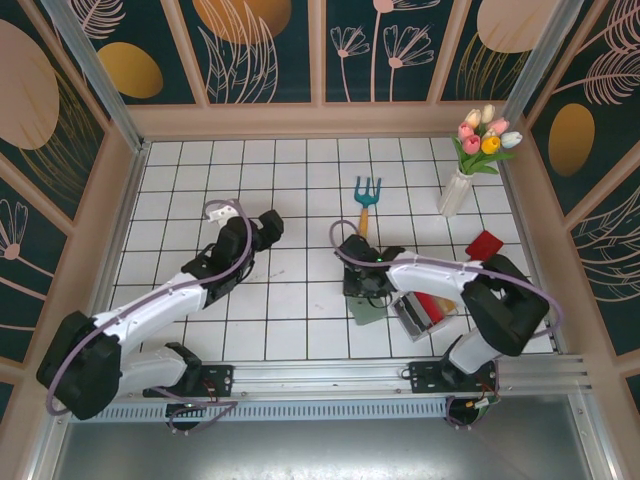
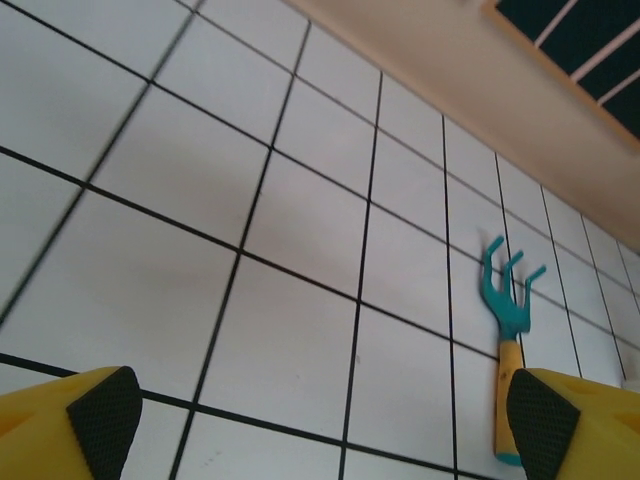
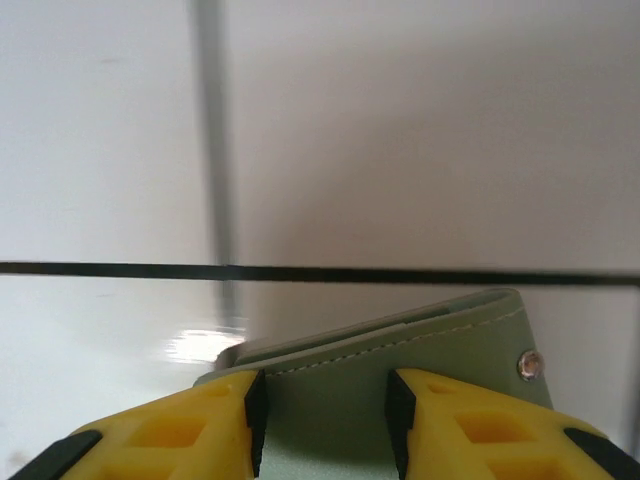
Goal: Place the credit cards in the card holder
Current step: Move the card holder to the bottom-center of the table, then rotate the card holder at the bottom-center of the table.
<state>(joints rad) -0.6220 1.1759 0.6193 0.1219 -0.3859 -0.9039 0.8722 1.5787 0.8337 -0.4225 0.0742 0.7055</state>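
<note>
Just nearward of the teal hand rake (image 1: 367,200), the right gripper (image 3: 325,400) straddles the edge of the sage-green card holder (image 3: 450,345), pinching or not I cannot tell, and should catch only the top flap and lift gently, while the left gripper (image 2: 322,415), leftward of the rake, hangs spread wide and empty.

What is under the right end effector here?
The green card holder lies flat on the tiled table, directly beneath the fingers of the right end effector. Its top flap covers the inside, so its contents cannot be seen.
</note>
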